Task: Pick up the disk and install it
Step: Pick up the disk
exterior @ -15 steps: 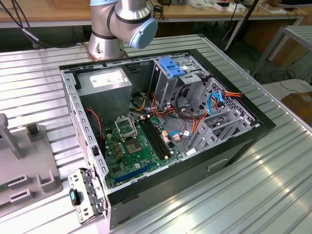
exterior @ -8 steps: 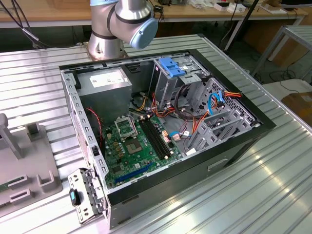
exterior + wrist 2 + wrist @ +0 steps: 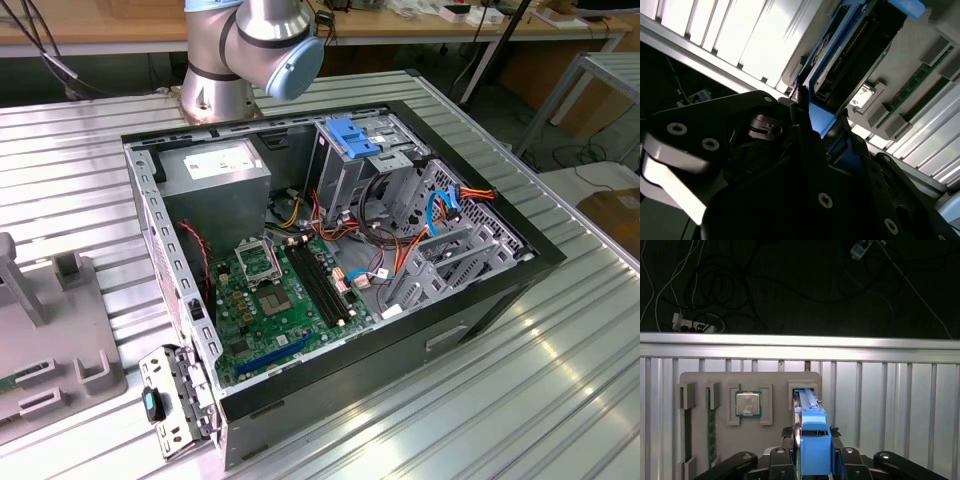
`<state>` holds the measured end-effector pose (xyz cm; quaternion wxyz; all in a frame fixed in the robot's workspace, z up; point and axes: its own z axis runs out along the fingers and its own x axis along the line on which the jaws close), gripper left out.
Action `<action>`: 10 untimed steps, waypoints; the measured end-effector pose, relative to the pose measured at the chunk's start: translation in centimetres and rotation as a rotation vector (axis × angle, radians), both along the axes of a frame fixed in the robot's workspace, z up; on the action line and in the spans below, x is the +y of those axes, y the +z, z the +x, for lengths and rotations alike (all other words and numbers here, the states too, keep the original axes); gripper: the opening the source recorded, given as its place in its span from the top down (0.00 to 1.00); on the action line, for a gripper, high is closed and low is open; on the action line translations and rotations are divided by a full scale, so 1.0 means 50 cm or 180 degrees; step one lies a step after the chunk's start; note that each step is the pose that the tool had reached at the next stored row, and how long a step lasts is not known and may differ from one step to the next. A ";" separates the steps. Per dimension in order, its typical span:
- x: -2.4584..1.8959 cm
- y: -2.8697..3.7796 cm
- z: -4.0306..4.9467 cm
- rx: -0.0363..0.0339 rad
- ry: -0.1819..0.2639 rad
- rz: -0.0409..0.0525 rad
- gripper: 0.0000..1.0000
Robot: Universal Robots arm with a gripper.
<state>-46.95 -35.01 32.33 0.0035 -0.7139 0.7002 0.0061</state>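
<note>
Grips the disk (image 3: 815, 442) with the gripper (image 3: 811, 431), jaws closed against both flat sides of its blue frame, as seen in both wrist views. Holds it on edge, its far end down in a slot of the grey tray (image 3: 775, 440), so not yet free of that slot. Rests, tray and all, on the ribbed metal bench (image 3: 890, 405).

In the pocket next to the disk's slot, a square chip (image 3: 748, 403) lying flat. Past the chip, two green memory sticks (image 3: 711, 425) lying lengthwise in narrow grooves, well apart from the jaws. Beyond the bench edge, a dark floor with loose wires (image 3: 715, 290) and a power strip (image 3: 690, 322).

At the top of the exterior view, the grey arm (image 3: 250, 50), bolted to the bench behind the computer case (image 3: 470, 310). In the middle of that view, the case lying open on its side. Inside, toward the exterior view's left, the green motherboard (image 3: 270, 300), with the power supply (image 3: 215, 165) above it in the frame. Toward the upper right of the case, the metal drive cage (image 3: 350, 175) with a blue latch (image 3: 352, 137) on top. Between board and cage, a tangle of orange, red and black cables (image 3: 400, 250), some draped across the cage's open side. At the exterior view's left edge, the same grey tray, well apart from the case.
</note>
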 end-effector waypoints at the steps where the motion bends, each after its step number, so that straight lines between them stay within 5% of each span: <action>1: -0.0001 0.007 0.000 0.0000 0.0000 0.0000 0.63; 10: 0.0000 0.069 0.000 0.0000 0.0000 0.0003 0.63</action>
